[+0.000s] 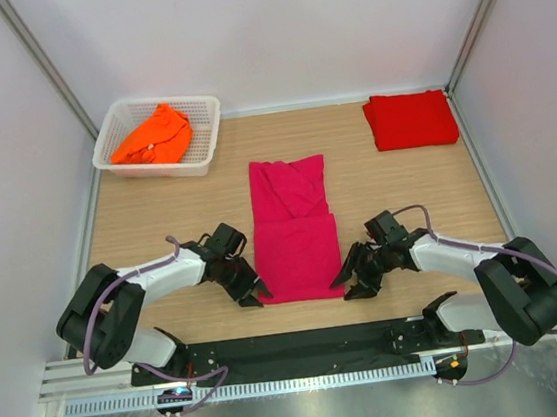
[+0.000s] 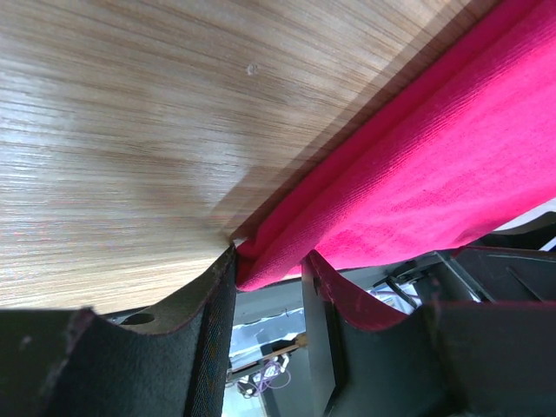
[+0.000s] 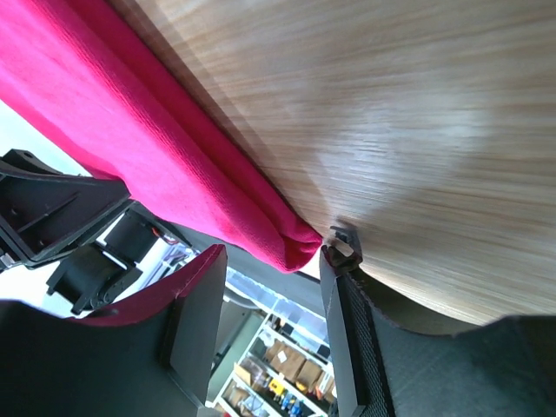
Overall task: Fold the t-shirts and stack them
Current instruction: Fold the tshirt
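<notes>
You have three t-shirts in front of you, one of each colour, and each in a different place. The pink t-shirt (image 1: 295, 237) lies flat in the middle of the desk (image 1: 158, 212). It is folded into a long narrow strip that runs away from the arms, with its near edge close to the front of the desk. The red t-shirt (image 1: 411, 119) is a folded rectangle at the far right corner of the desk, well apart from the pink one. The orange t-shirt (image 1: 155, 137) is bunched up inside the one white basket (image 1: 201, 99) at the far left corner.

Both of your arms are low at the near end of the pink strip, one on each side. Your left gripper (image 1: 258, 293) is at the near left corner. In its wrist view the jaws stand apart on either side of the folded corner, with the cloth edge between them. From that view you cannot tell whether they press the cloth. Your right gripper (image 1: 349, 286) is at the near right corner. Its jaws are also apart, and the tip of the pink corner sits between them, close to one jaw with open space on the other side. On both sides the pink cloth rests on the wood.
</notes>
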